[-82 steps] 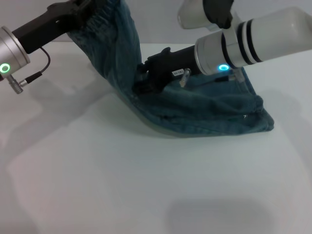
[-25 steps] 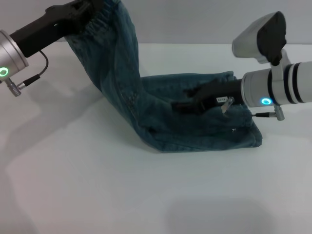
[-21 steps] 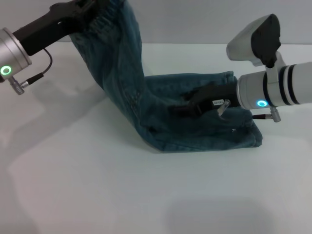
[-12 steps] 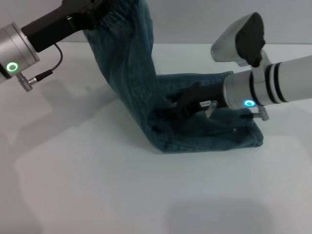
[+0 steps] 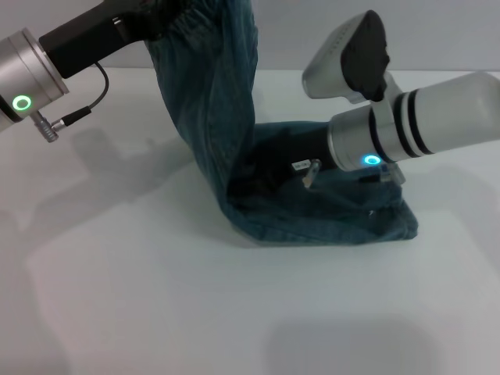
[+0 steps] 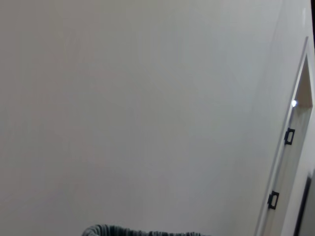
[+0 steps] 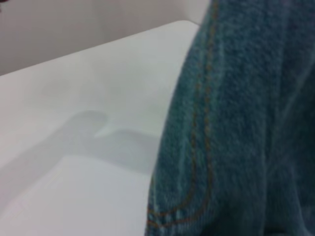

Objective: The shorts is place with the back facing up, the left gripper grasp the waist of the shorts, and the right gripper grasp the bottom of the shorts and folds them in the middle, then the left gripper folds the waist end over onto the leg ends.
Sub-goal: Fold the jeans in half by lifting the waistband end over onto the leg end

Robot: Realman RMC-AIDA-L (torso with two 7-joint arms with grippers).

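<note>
The blue-green denim shorts (image 5: 226,117) are folded lengthwise and bent. One half hangs upright and the other half lies flat on the white table (image 5: 117,297). My left gripper (image 5: 152,14) is at the top left, shut on the gathered waist (image 5: 194,22) and holding it high. A strip of that band (image 6: 142,231) shows in the left wrist view. The leg ends (image 5: 406,223) rest on the table at the right. My right gripper (image 5: 262,170) reaches low into the bend, over the flat half. The right wrist view shows stitched denim (image 7: 236,123) close up.
A bare white table surface (image 7: 74,147) surrounds the shorts, with a pale wall (image 6: 147,98) behind. The right arm's white forearm (image 5: 437,125) crosses above the flat half of the shorts.
My left gripper has carried the waist to the right, so the hanging half stands steeper. The right arm has pushed left, deeper into the bend of the shorts.
</note>
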